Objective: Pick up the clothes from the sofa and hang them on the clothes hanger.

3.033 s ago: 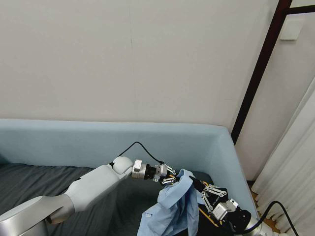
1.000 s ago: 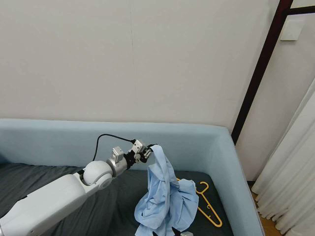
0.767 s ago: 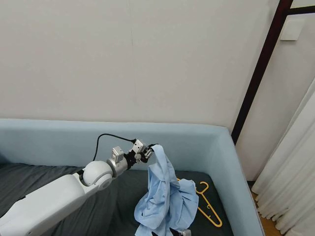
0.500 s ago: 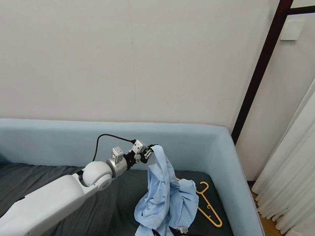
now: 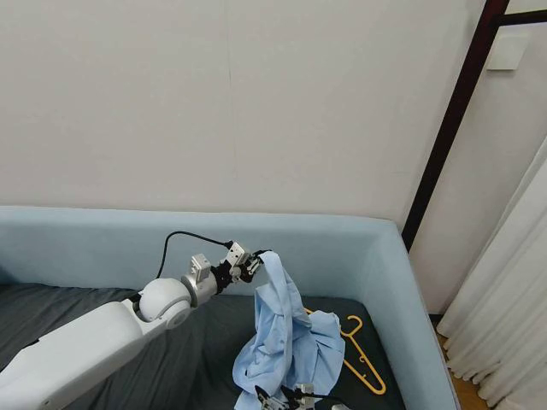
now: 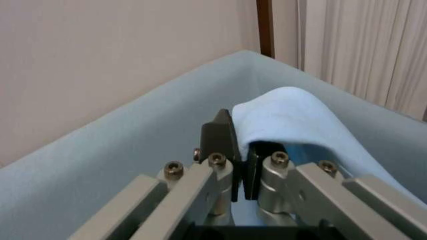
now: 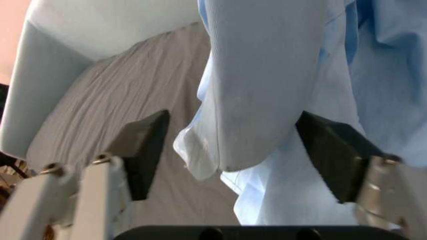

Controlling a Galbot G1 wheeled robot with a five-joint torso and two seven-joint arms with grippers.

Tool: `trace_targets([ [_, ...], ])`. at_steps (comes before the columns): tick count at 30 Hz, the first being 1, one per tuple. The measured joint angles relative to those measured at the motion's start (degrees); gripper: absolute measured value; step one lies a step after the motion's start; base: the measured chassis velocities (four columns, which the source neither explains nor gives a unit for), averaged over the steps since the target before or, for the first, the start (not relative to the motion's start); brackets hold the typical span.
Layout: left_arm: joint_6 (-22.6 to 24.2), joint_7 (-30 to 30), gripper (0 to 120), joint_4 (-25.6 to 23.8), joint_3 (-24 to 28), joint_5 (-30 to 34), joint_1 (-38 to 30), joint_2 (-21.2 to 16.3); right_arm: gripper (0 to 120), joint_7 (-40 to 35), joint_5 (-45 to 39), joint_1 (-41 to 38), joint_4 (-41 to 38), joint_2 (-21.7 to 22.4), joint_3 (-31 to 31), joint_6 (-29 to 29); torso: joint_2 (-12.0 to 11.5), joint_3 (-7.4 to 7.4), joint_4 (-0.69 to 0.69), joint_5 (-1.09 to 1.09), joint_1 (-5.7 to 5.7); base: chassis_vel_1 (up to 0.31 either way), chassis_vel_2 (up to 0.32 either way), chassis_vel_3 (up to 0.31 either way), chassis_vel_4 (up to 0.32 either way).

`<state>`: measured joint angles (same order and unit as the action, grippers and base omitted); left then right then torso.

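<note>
The shirt (image 5: 286,342) hangs over the sofa (image 5: 102,248) from the left gripper (image 5: 249,265), which pinches one thin fold. The hanger (image 5: 363,363) lies below, beside it. The right gripper (image 7: 235,150) gapes around a sleeve. That slight pinch could slip and drop the shirt.

- shirt (image 5: 286,337): plain light blue
- hanger (image 5: 362,374): yellow
- sofa (image 5: 102,243): pale blue walls, dark grey seat (image 5: 51,303)
- wall (image 5: 256,102) behind the sofa: off-white
- post (image 5: 444,137) right of the sofa: dark brown

One shirt (image 5: 286,342), one hanger (image 5: 359,369) and one sofa (image 5: 85,243) are showing, and two grippers are working: the left gripper (image 5: 250,264) and the right gripper (image 7: 233,150).
</note>
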<state>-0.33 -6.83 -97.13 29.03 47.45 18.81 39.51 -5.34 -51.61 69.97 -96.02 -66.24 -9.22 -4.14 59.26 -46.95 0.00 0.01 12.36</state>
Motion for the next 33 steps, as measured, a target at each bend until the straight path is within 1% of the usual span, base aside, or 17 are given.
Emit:
trace_targets([
  [1, 0.0, 0.0, 0, 0.0, 0.0, 0.0, 0.0, 0.0, 69, 0.0, 0.0, 0.0, 0.0, 0.0, 0.0, 0.0, 0.0, 0.0, 0.0, 0.0, 0.0, 0.0, 0.0, 0.0, 0.0],
  [5, -0.1, 0.0, 0, -0.5, -0.4, 0.0, 0.7, -0.5, 52, -0.1, 0.0, 0.0, 0.3, 0.0, -0.3, 0.0, 0.0, 0.0, 0.0, 0.0, 0.0, 0.0, 0.0, 0.0, 0.0],
  [6, -0.1, 0.0, 0, -0.5, -0.4, 0.0, 0.7, -0.5, 52, -0.1, 0.0, 0.0, 0.3, 0.0, -0.3, 0.0, 0.0, 0.0, 0.0, 0.0, 0.0, 0.0, 0.0, 0.0, 0.0],
  [8, -0.4, 0.0, 0, -0.5, -0.4, 0.0, 0.9, -1.2, 40, 0.0, 0.2, 0.1, 0.6, 0.4, -0.5, 0.0, 0.0, 0.0, 0.0, 0.0, 0.0, 0.0, 0.0, 0.0, 0.0],
  [9, -0.5, -0.1, 0, -0.5, -0.4, 0.0, 0.9, -1.5, 37, 0.0, 0.4, 0.1, 0.6, 0.6, -0.7, 0.1, 0.0, 0.0, 0.0, 0.0, 0.0, 0.0, 0.0, 0.0, 0.0],
  [10, -0.5, -0.1, 0, -0.5, -0.4, 0.0, 0.9, -1.5, 37, 0.0, 0.4, 0.1, 0.6, 0.6, -0.7, 0.1, 0.0, 0.0, 0.0, 0.0, 0.0, 0.0, 0.0, 0.0, 0.0],
  [15, -0.8, -0.1, 0, -0.9, -1.3, -0.1, 1.8, -1.6, 14, 0.0, 1.2, 0.3, -0.1, 0.9, -1.1, 0.1, 0.0, 0.0, 0.0, 0.0, 0.0, 0.0, 0.0, 0.0, 0.0],
  [16, -0.8, -0.1, 0, -0.9, -1.3, -0.1, 1.8, -1.6, 14, 0.0, 1.2, 0.3, -0.1, 0.9, -1.1, 0.1, 0.0, 0.0, 0.0, 0.0, 0.0, 0.0, 0.0, 0.0, 0.0],
  [19, -0.8, 0.0, 0, -1.0, -2.1, -0.1, 3.2, -1.6, 2, 0.0, 2.2, 0.8, -0.7, 1.3, -1.1, 0.1, 0.0, 0.0, 0.0, 0.0, 0.0, 0.0, 0.0, 0.0, 0.0],
  [21, -0.9, 0.0, 0, -1.0, -2.5, -0.2, 3.7, -1.7, 0, 0.0, 2.9, 1.1, -1.0, 1.5, -0.9, 0.2, 0.0, 0.0, -0.01, 0.0, 0.0, 0.0, 0.0, 0.0, 0.0],
  [24, -1.0, 0.1, 0, -1.5, -4.3, -0.4, 5.8, -2.3, 0, 1.4, 8.3, 2.3, -2.9, 2.3, 1.7, 1.0, 0.0, 0.0, 0.0, 0.01, 0.0, 0.0, 0.0, 0.0, 0.0],
  [26, -1.0, 0.1, 0, -1.8, -5.2, -0.4, 6.7, -2.6, 0, 1.6, 9.1, 2.6, -4.2, 2.9, 2.7, 0.9, 0.0, 0.0, -0.01, 0.0, 0.0, 0.0, 0.0, 0.0, 0.0],
  [30, -1.2, 0.6, 0, -3.2, -9.8, -0.5, 10.4, -4.0, 0, 0.5, 10.0, 2.2, -10.6, 6.8, 7.3, -1.6, 0.0, 0.0, 0.0, 0.01, 0.0, 0.0, 0.0, 0.0, 0.0],
  [31, -1.1, 0.9, 0, -3.8, -11.8, -0.5, 11.7, -4.4, 0, 0.4, 10.0, 1.6, -12.2, 8.3, 9.2, -2.4, 0.0, 0.0, 0.0, 0.01, 0.0, 0.0, 0.0, 0.0, 0.0],
  [32, -1.1, 0.9, 0, -3.8, -11.8, -0.5, 11.7, -4.4, 0, 0.4, 10.0, 1.6, -12.2, 8.3, 9.2, -2.4, 0.0, 0.0, 0.0, 0.01, 0.0, 0.0, 0.0, 0.0, 0.0],
  [33, -0.8, 1.4, 0, -4.6, -13.9, -0.5, 12.7, -5.1, 0, 0.4, 9.2, 0.6, -14.2, 10.6, 11.6, -3.3, 0.0, 0.0, 0.0, 0.0, 0.0, 0.0, 0.0, 0.0, 0.0],
])
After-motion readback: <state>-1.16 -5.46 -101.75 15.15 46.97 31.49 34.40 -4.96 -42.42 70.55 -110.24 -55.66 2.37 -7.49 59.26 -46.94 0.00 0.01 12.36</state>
